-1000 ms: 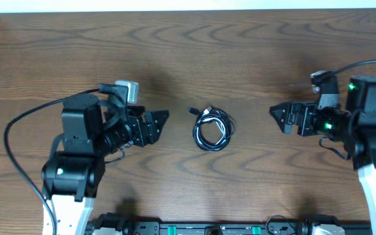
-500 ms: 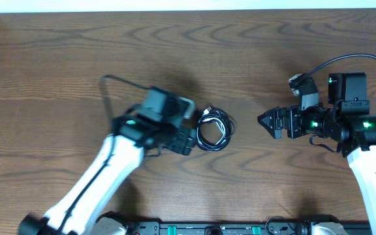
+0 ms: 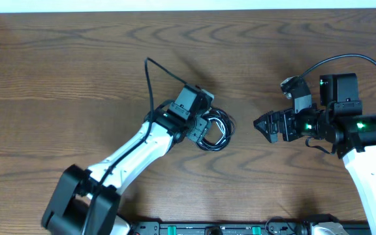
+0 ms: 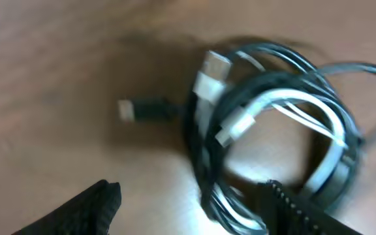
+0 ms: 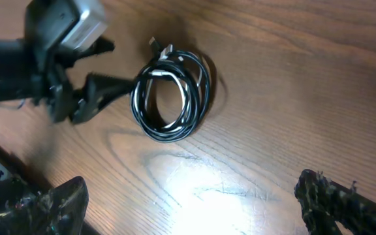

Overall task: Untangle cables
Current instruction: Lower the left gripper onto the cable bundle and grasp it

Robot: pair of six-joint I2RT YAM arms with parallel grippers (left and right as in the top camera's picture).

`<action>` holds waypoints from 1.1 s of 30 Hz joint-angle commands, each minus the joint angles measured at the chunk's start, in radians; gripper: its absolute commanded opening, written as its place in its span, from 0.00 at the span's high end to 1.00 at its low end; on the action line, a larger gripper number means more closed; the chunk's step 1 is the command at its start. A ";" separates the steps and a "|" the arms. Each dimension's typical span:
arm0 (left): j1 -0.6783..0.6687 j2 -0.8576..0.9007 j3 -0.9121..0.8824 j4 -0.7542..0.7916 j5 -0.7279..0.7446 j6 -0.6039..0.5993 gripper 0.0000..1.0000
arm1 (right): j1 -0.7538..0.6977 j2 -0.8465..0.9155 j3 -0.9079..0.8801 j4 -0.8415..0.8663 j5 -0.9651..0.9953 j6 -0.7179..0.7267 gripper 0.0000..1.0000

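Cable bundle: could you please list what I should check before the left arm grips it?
1. Left gripper open: ok.
2. Cables partly below its jaws: ok.
3. Right gripper open, apart from the cables: ok.
4. Black plug and white plug exposed: ok.
5. Cables separated: not ok, black and white wound in one coil.
6. Which strand the jaws would catch: cannot tell, the wrist view is blurred.

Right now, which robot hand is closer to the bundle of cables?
Left. The left gripper is at the left edge of the cables, jaws open. The right gripper is off to their right, not touching.
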 commanded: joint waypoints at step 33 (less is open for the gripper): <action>-0.042 0.086 0.003 0.018 0.158 0.076 0.41 | 0.054 -0.003 0.016 -0.002 0.031 -0.013 0.01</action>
